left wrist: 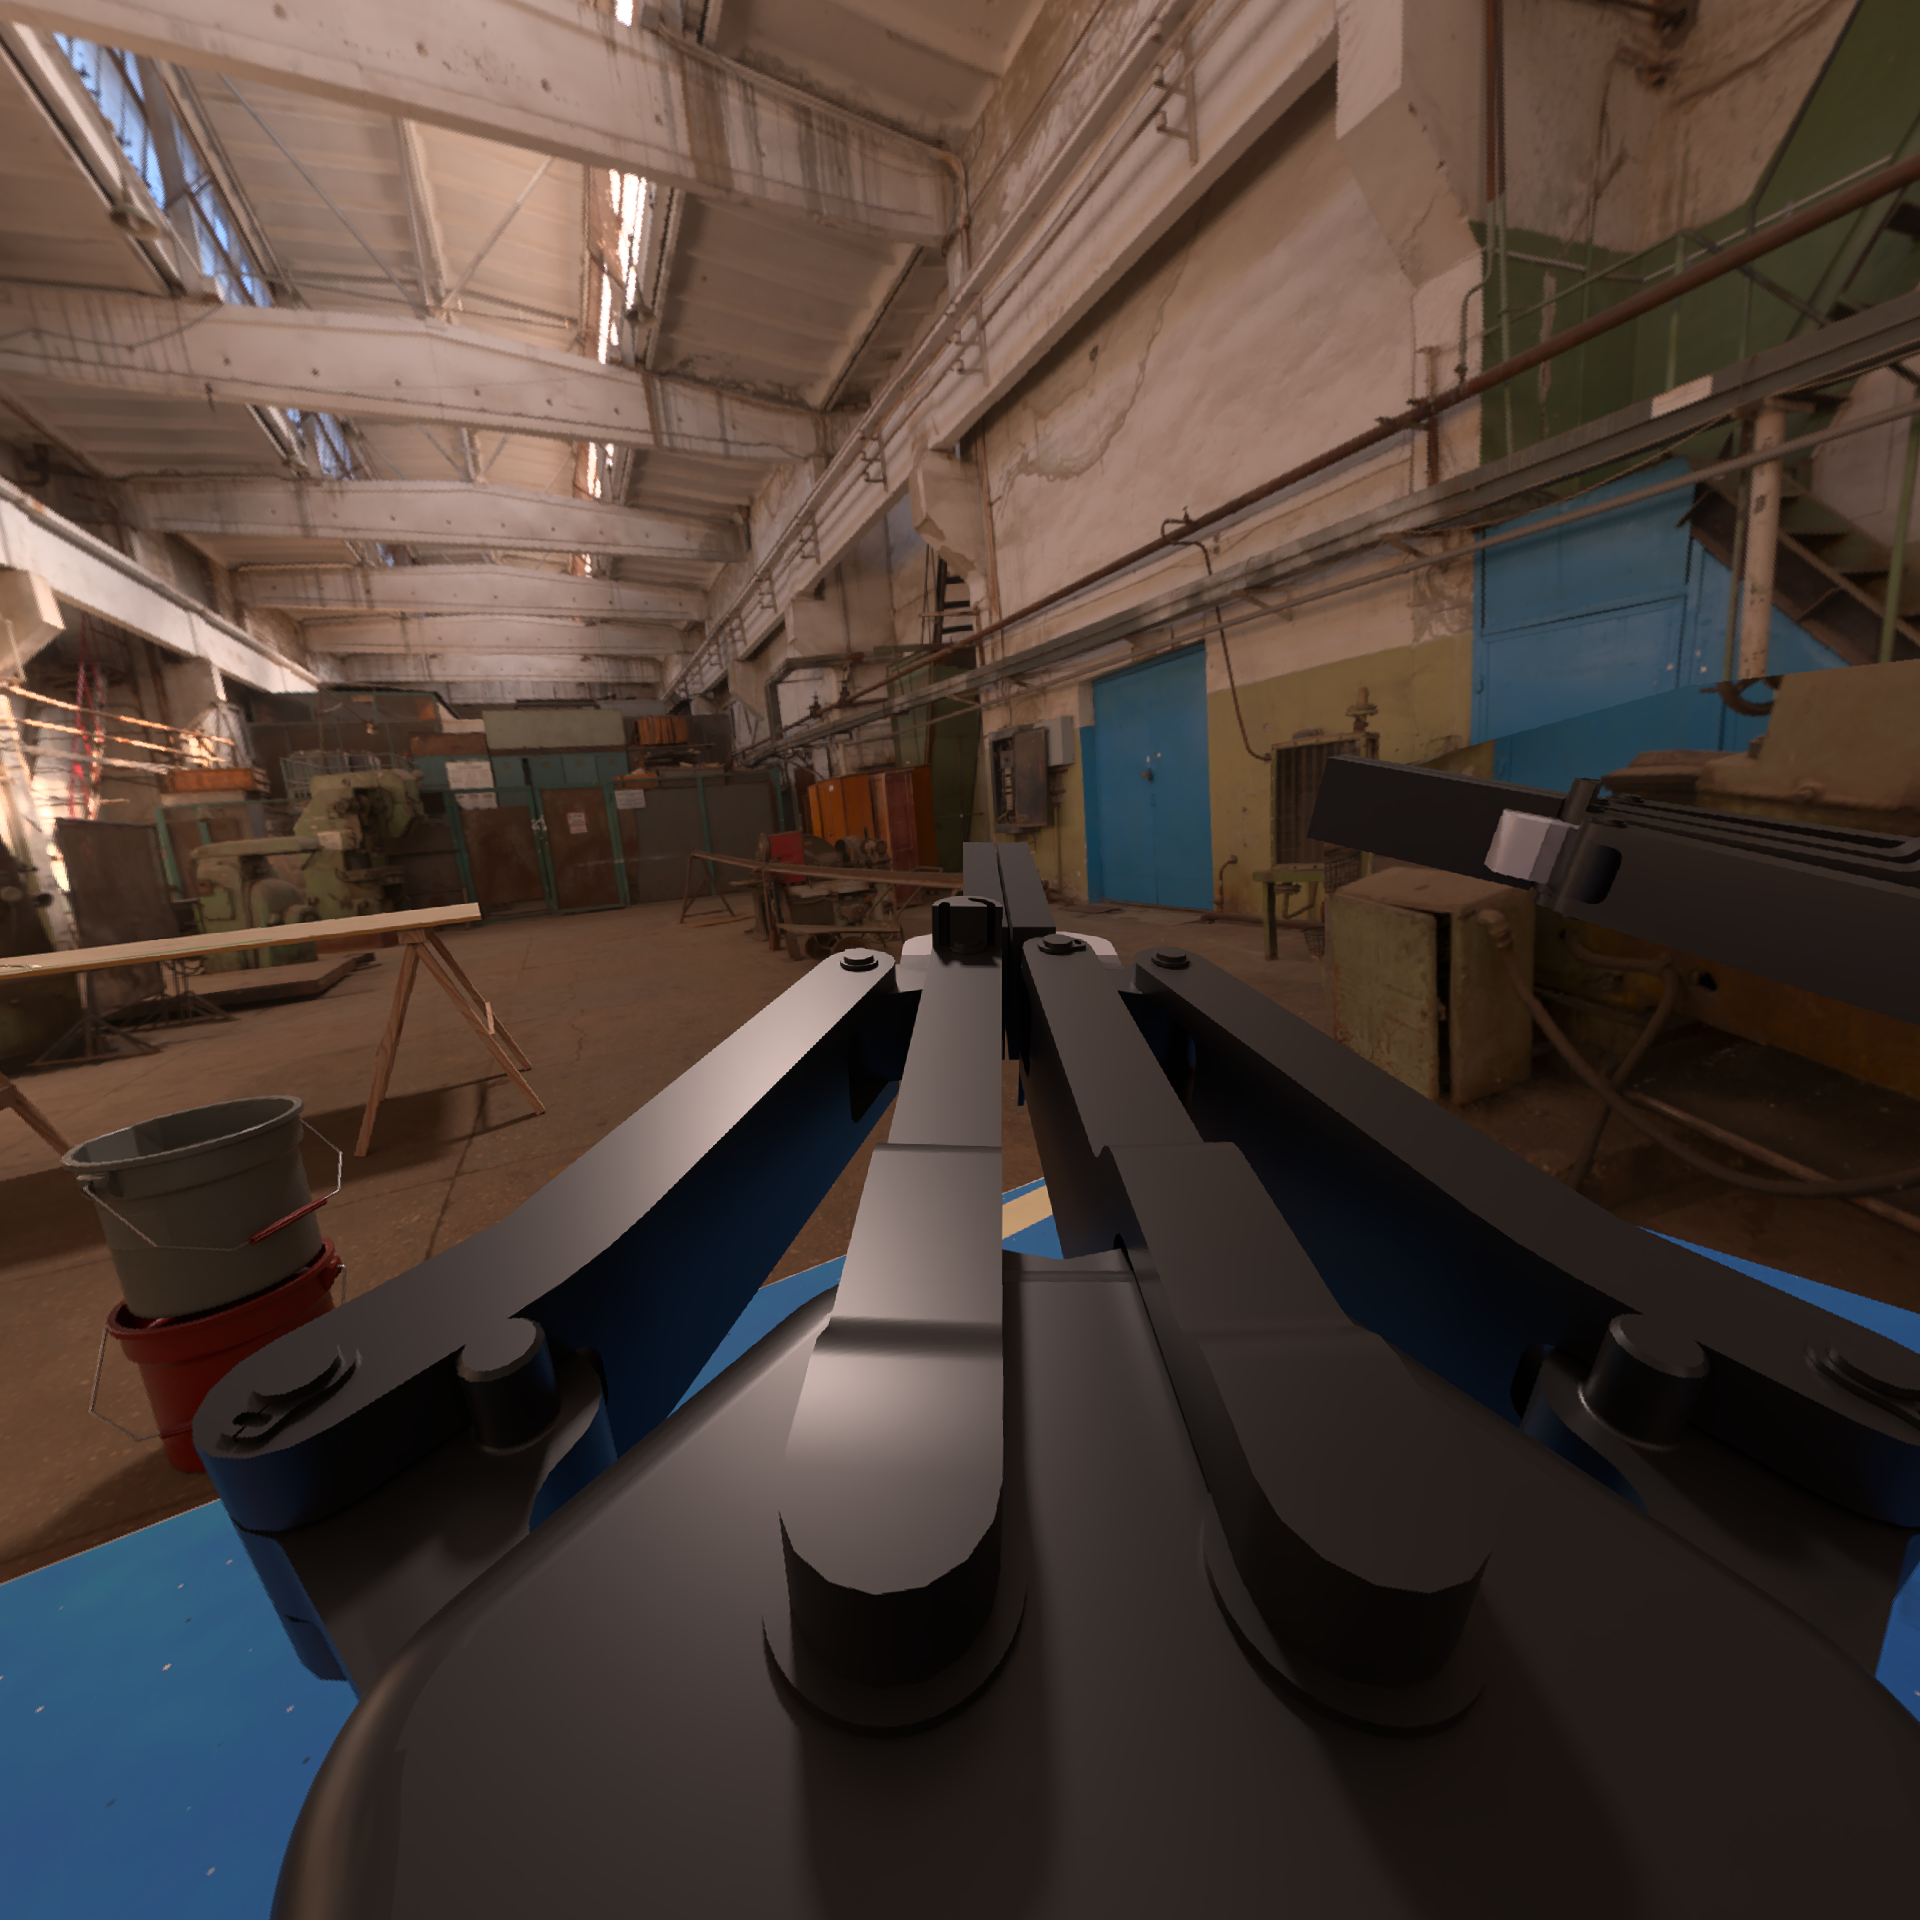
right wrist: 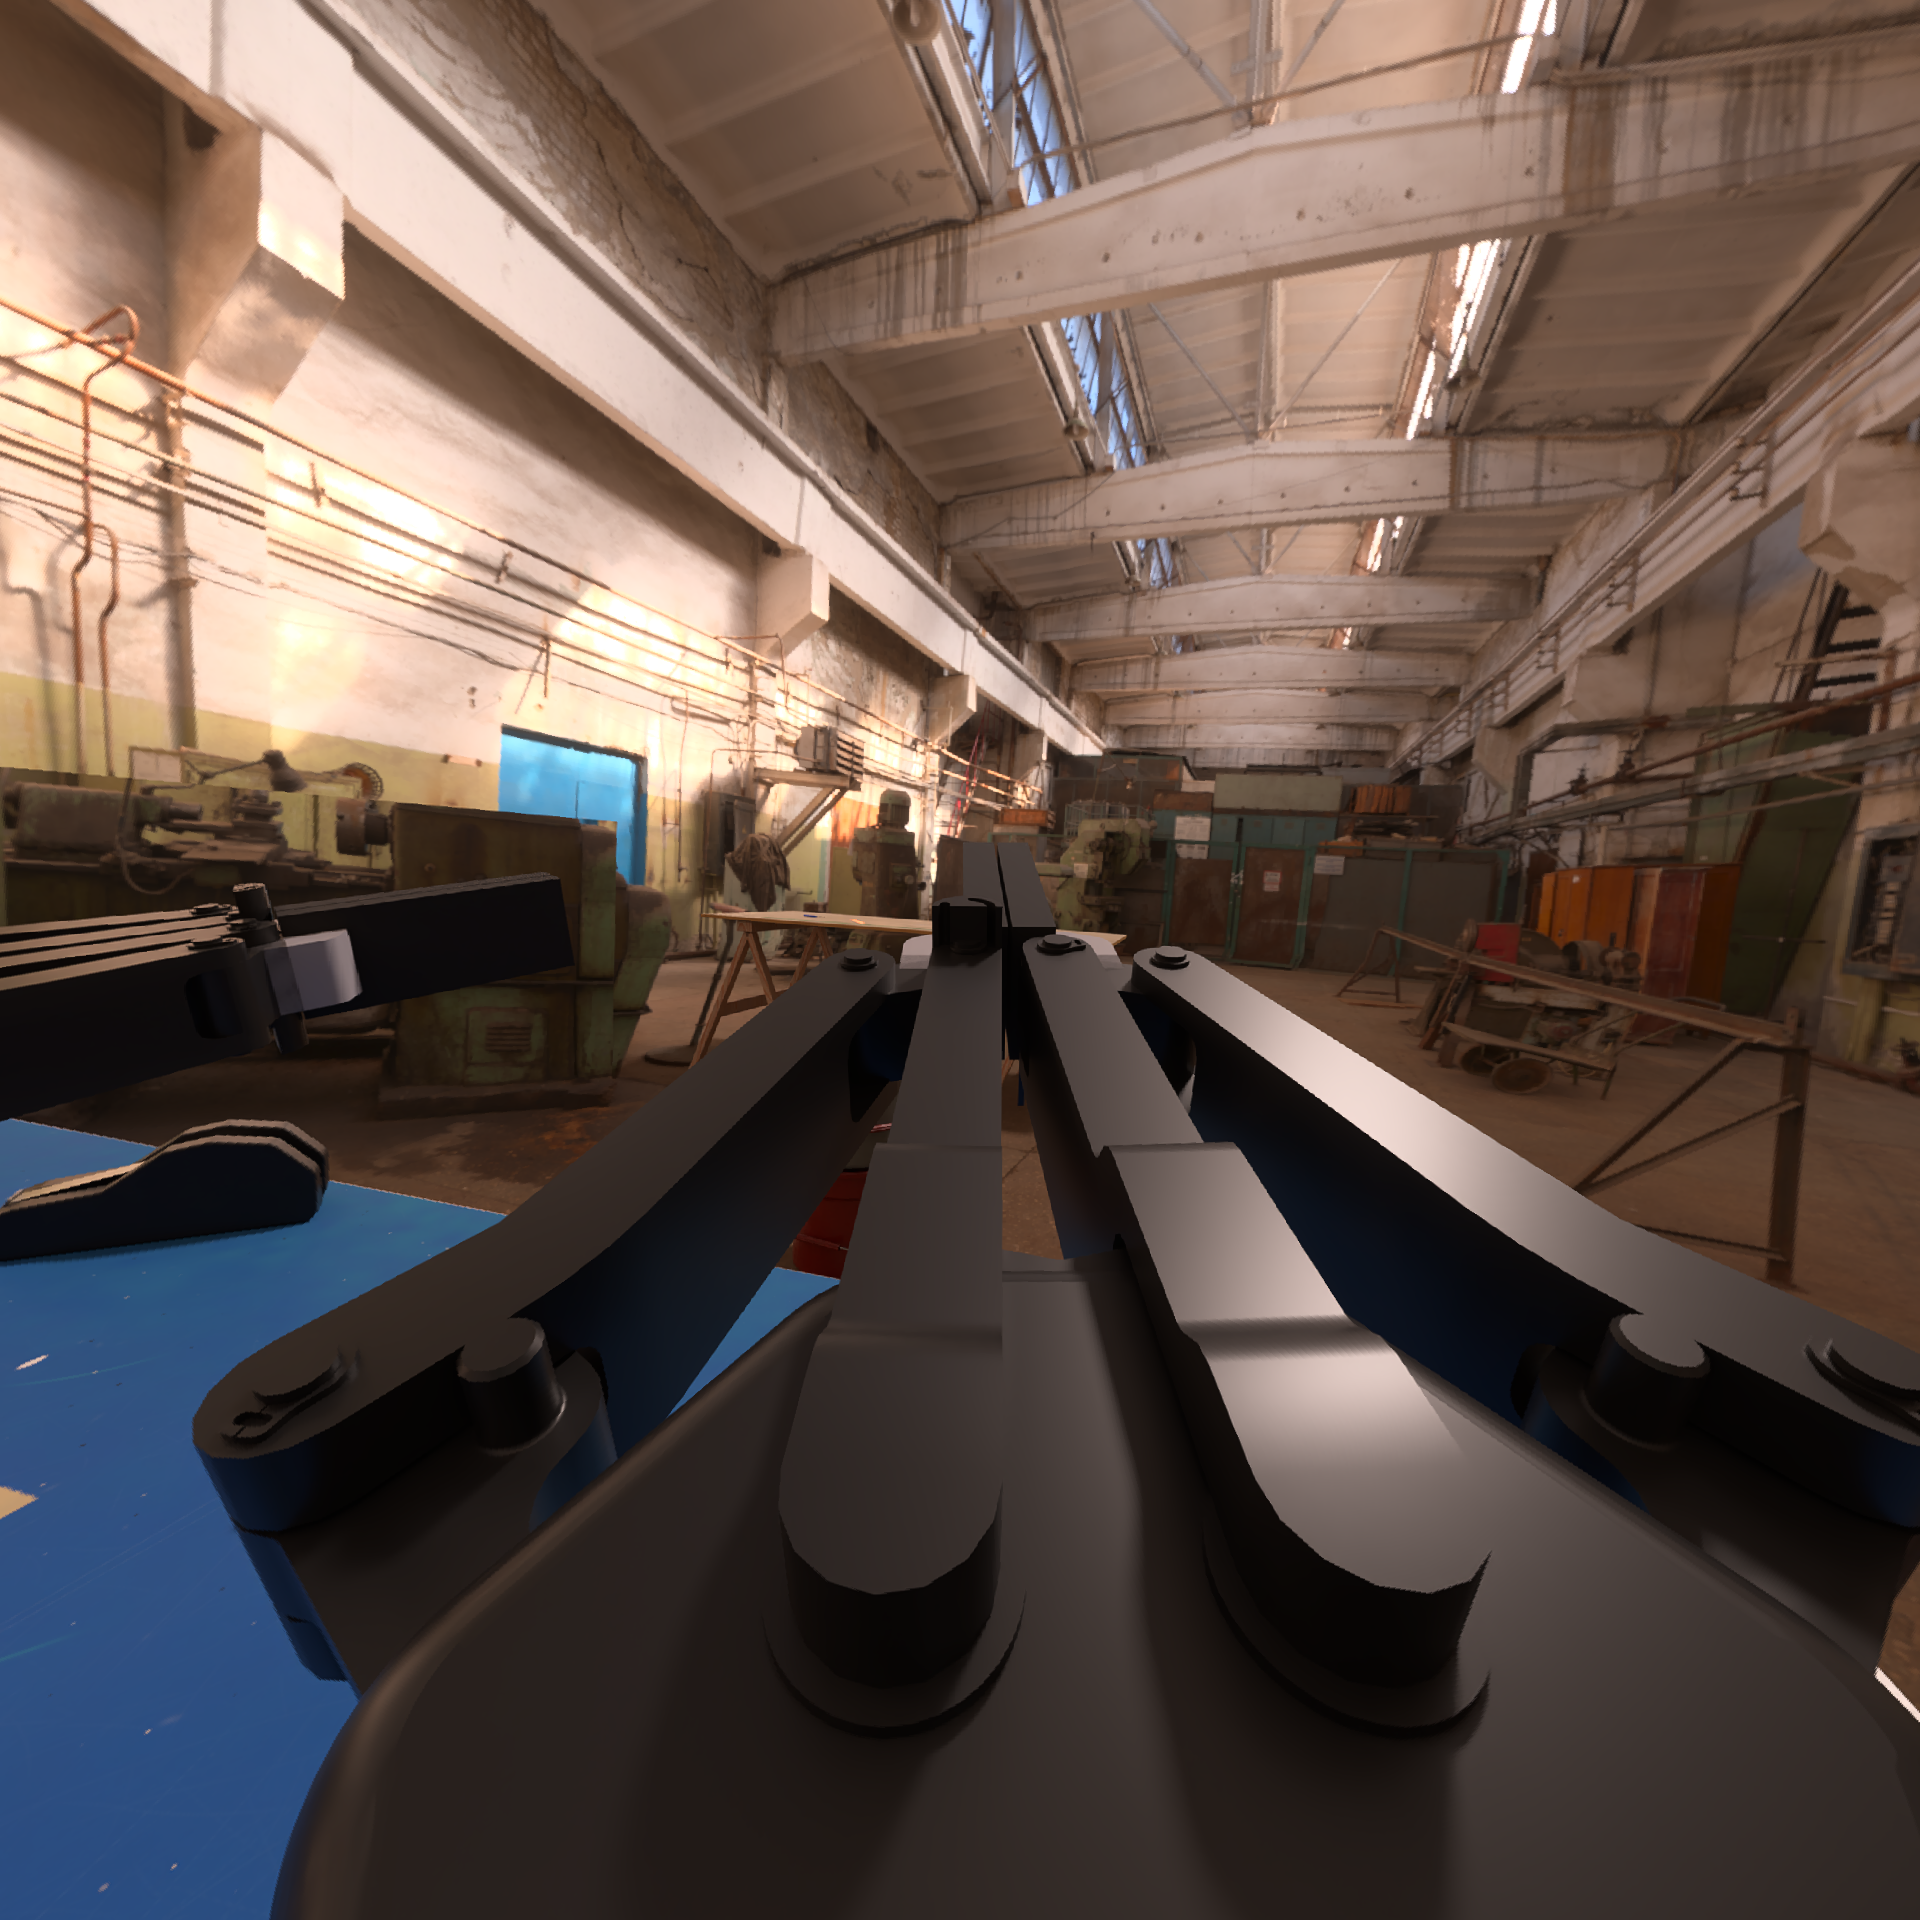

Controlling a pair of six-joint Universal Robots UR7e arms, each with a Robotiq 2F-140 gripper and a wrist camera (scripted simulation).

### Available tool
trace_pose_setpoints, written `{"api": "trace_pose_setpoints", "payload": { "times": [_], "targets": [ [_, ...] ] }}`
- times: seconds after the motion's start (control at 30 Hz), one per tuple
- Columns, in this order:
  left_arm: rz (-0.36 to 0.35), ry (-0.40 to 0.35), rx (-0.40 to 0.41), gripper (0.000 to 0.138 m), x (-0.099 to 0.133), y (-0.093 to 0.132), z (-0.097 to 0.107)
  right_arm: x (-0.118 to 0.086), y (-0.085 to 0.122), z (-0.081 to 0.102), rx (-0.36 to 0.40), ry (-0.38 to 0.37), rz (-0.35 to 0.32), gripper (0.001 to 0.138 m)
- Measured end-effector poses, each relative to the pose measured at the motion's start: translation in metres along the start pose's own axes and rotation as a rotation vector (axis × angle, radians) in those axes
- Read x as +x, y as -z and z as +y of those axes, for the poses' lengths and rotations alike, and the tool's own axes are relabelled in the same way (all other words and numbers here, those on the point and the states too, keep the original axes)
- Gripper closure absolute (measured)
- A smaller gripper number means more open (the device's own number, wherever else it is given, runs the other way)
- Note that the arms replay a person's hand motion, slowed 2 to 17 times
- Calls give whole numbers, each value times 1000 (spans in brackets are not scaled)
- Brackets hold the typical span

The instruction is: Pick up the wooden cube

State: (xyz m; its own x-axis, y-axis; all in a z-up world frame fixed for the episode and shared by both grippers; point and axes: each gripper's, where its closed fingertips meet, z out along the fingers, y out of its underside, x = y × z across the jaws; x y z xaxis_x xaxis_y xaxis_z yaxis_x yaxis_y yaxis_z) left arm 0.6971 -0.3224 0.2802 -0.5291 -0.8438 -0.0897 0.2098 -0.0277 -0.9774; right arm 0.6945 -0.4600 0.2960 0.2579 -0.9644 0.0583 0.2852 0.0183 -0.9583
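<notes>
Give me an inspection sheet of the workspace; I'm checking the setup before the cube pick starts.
Surface: blue tabletop, small pale specks.
Job's things: wooden cube, nothing seen.
Clutter: a black object on the tabletop.
Grippers: left gripper shut, empty; right gripper shut, empty; both point level over the far edge.
Cables: nothing seen on the rig.
Surroundings: grey bucket stacked in red bucket, trestle table, old machines, blue door.
</notes>
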Motion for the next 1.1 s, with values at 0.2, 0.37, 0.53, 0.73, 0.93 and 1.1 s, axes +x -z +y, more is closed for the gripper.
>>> {"api": "trace_pose_setpoints", "payload": {
  "times": [0.2, 0.37, 0.53, 0.73, 0.93, 1.1],
  "targets": [
    [2, -1, 1, 138, 1, 0, 0, 0, 0, 0, 0, 0, -1, 138],
    [4, -2, 2, 138, 1, 0, -1, 0, 0, 0, 0, 0, -1, 138],
    [5, -3, 3, 138, 2, 0, -1, -1, 0, 0, 1, 0, -2, 138],
    [8, -4, 4, 138, 3, 0, -1, -1, 0, 0, 1, 0, -2, 138],
    [10, -5, 5, 138, 4, 0, -1, -1, 0, 0, 2, -1, -3, 138],
    [12, -6, 5, 138, 4, 0, -2, -1, 0, -1, 2, -1, -4, 138]
  ]
}}
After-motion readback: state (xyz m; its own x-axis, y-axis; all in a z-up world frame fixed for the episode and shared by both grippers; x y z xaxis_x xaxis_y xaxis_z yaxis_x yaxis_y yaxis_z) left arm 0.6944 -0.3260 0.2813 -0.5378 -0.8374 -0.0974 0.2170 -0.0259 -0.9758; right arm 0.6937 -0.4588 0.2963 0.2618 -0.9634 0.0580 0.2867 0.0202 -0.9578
